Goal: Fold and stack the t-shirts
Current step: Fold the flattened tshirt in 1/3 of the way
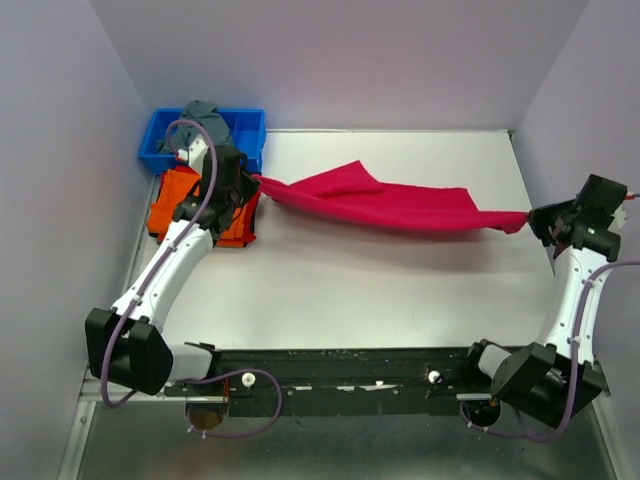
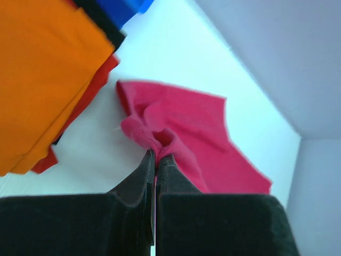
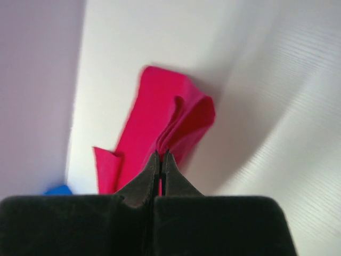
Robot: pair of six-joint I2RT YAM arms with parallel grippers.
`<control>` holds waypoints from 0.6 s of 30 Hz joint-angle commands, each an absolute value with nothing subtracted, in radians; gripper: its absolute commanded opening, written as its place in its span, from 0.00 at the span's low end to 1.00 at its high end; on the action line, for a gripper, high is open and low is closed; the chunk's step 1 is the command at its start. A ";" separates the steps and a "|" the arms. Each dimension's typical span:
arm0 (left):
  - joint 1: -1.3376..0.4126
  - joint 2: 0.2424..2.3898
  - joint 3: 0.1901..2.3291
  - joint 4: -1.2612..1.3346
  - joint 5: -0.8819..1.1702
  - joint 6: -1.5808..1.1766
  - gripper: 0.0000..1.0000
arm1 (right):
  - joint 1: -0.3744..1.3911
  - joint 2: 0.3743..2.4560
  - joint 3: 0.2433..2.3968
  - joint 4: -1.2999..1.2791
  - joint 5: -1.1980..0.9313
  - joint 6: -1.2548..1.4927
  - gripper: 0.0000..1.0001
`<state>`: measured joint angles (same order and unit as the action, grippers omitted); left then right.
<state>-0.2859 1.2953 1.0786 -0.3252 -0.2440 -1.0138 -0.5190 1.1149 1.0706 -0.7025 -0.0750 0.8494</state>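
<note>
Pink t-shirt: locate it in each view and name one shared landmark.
Top external: pink t-shirt stretched across the picture's middle.
Left wrist: centre, pinched by the left gripper.
Right wrist: centre, pinched by the right gripper.
Shared landmark: blue bin.

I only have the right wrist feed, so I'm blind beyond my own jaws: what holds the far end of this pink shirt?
Observer: The left gripper, with its jaws shut on a bunched corner of the pink cloth t-shirt.
Operator: Is it pulled straight between the arms?
Observer: Mostly. In the top view it spans from the left gripper to the right gripper, with one flap peaked up near the left end.
Operator: And the blue speck at my frame's edge?
Observer: A blue plastic bin in the far left corner, with a dark grey garment in it.
</note>
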 commanded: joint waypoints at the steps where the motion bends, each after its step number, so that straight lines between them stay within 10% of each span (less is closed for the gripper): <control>1: -0.285 1.275 1.340 -0.472 -0.301 -0.956 0.00 | -0.528 1.057 1.282 -0.808 -0.097 0.847 0.01; 18: -0.276 1.471 1.952 -0.647 -0.426 -0.848 0.00 | -0.526 1.219 1.668 -0.807 -0.392 0.879 0.01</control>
